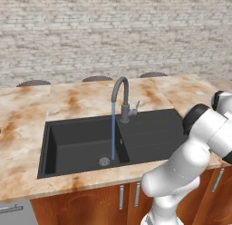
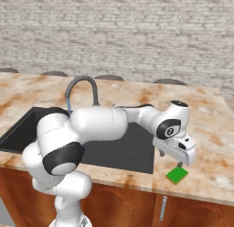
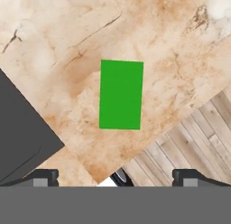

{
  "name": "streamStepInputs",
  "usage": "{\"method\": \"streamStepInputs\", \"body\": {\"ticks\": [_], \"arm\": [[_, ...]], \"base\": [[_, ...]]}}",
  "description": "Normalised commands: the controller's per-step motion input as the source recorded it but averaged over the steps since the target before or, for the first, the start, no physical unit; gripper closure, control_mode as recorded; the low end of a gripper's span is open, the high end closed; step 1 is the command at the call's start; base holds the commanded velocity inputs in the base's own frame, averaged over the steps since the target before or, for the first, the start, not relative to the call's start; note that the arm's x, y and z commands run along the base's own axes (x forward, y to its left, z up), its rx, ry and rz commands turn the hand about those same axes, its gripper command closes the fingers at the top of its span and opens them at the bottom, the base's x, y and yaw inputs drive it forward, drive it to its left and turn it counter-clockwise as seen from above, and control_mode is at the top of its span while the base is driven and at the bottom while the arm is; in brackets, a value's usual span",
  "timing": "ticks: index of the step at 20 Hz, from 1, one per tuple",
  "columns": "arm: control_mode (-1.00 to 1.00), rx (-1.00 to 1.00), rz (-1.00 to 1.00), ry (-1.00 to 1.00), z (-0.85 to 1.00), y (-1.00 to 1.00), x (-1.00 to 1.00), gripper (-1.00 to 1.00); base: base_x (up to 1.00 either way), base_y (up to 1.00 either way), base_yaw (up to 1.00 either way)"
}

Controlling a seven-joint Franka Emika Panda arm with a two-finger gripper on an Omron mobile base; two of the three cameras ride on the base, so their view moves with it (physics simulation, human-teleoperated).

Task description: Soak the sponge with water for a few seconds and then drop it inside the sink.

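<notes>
Hand view puts the open gripper (image 3: 115, 175) directly above the sponge (image 3: 121, 94), lying flat on the counter (image 3: 58, 51); a straight descent, jaws spanning its narrow width, suits best.

The sponge (image 2: 177, 175), a flat bright green rectangle, is seen lying on the marbled tabletop (image 2: 205, 130) near its front edge, right of the sink (image 1: 149, 133). The matte black sink has 1 deep basin with a round drain, apparently metal. The water (image 1: 113, 131) falls as a thin blue stream from the grey curved faucet (image 1: 121, 97) beside the drain.
</notes>
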Motion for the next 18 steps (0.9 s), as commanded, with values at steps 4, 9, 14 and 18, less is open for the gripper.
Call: {"method": "streamStepInputs", "body": {"ticks": [4, 9, 14, 18], "arm": [[-1.00, 0.01, 0.00, 0.00, -0.11, -0.29, 0.00, -1.00], [-1.00, 0.00, 0.00, 0.00, -0.12, -0.09, 0.00, -1.00], [-1.00, 0.00, 0.00, 0.00, -0.20, -0.01, 0.00, -1.00], [-1.00, 0.00, 0.00, 0.00, -0.31, -0.03, 0.06, -1.00]], "base": [[0.00, 0.00, 0.00], [0.00, 0.00, 0.00], [0.00, 0.00, 0.00], [0.00, 0.00, 0.00]]}}
